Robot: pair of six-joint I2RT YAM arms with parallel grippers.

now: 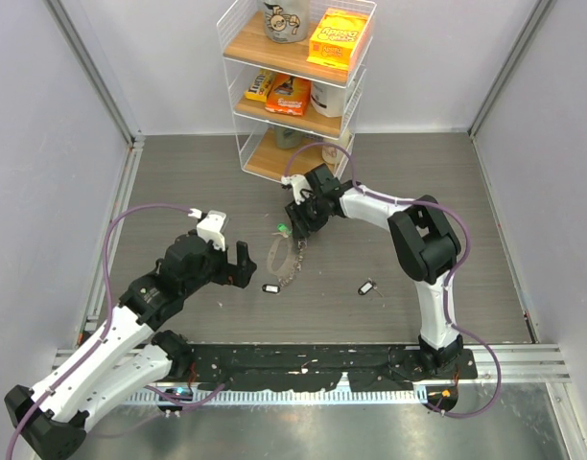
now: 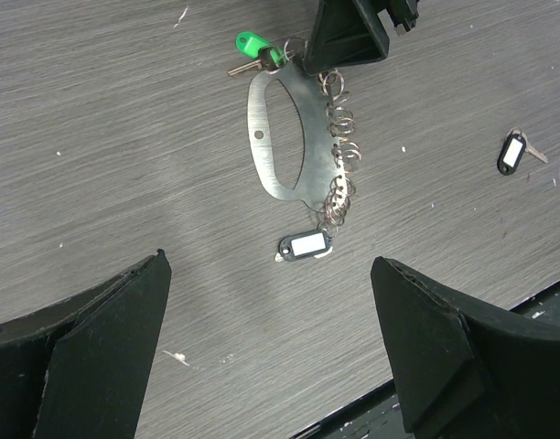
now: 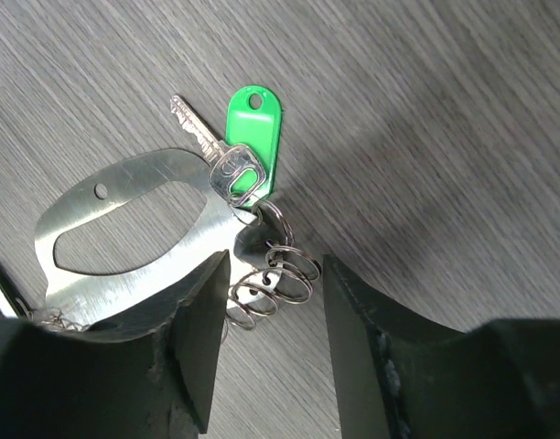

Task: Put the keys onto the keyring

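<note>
Over the keyring [image 3: 152, 187], the right gripper [image 3: 273, 274] has jaws half apart (grip unclear); bare table lies below the left gripper [image 2: 271, 263], jaws wide

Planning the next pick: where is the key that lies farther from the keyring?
In the top view the farther key lies right of centre, to the right of the keyring and apart from it; the other key sits by the keyring's near end.
</note>
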